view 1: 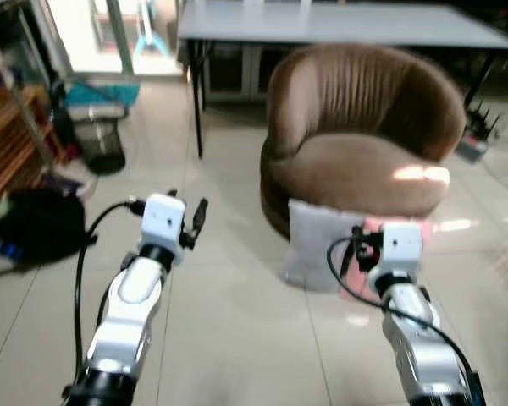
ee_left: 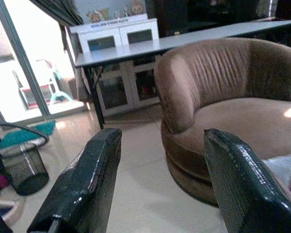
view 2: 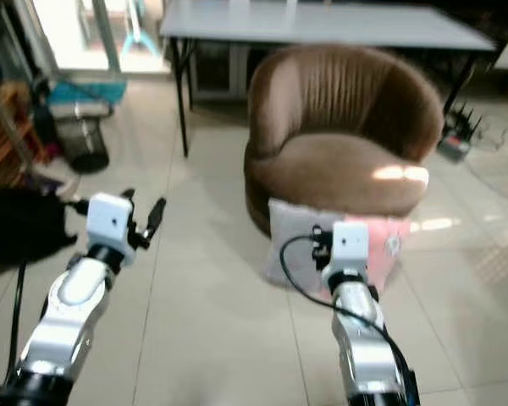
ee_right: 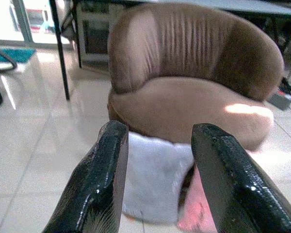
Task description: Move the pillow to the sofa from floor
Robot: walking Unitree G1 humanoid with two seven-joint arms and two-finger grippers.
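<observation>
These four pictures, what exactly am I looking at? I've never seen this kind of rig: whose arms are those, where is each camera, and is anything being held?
The two silver arms belong to a walking humanoid robot. The top two pictures come from a pair of cameras on its head, looking forward and down, so they show one scene twice. The other two come from cameras on its wrists, each looking out between that hand's two black fingers.

Ahead stands a round brown sofa with a grey table behind it. On the tiled floor, leaning against the sofa's front, are a white pillow and a pink one beside it.

The left hand hangs in the air, off to the sofa's left. The right hand points at the pillows. Both are open and hold nothing.
</observation>
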